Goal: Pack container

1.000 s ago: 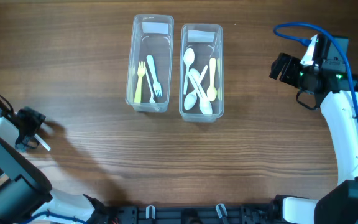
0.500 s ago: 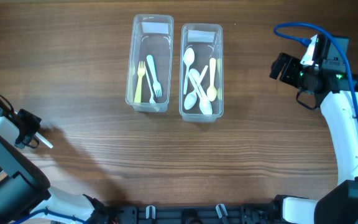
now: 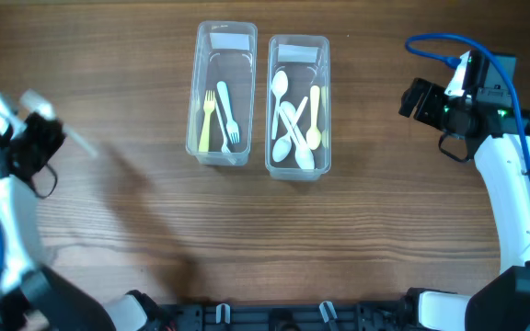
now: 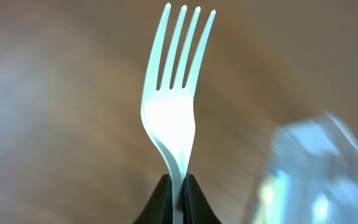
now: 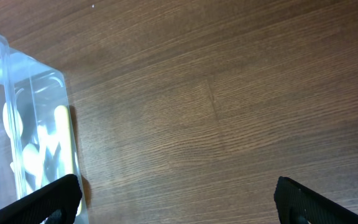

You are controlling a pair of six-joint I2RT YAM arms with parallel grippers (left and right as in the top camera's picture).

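Observation:
My left gripper [image 4: 179, 190] is shut on the handle of a white plastic fork [image 4: 176, 106], whose tines point up and away from the camera. From overhead that gripper [image 3: 51, 133] is blurred at the far left, lifted off the table. Two clear containers stand at the back middle. The left container [image 3: 221, 152] holds a yellow fork and a white fork [image 3: 227, 115]. The right container [image 3: 297, 170] holds several white and yellow spoons [image 3: 294, 124]. My right gripper [image 3: 410, 98] is open and empty, right of the containers; its wrist view shows the spoon container [image 5: 23, 118] at the left edge.
Bare wooden table [image 3: 274, 239] lies in front of the containers and between the two arms. A blue cable [image 3: 431, 41] loops over the right arm. A blurred clear container [image 4: 316, 168] shows at the right of the left wrist view.
The left gripper shut on the white fork lying at the left edge of the table, then rose and swung toward the back with it. The right arm stayed still.

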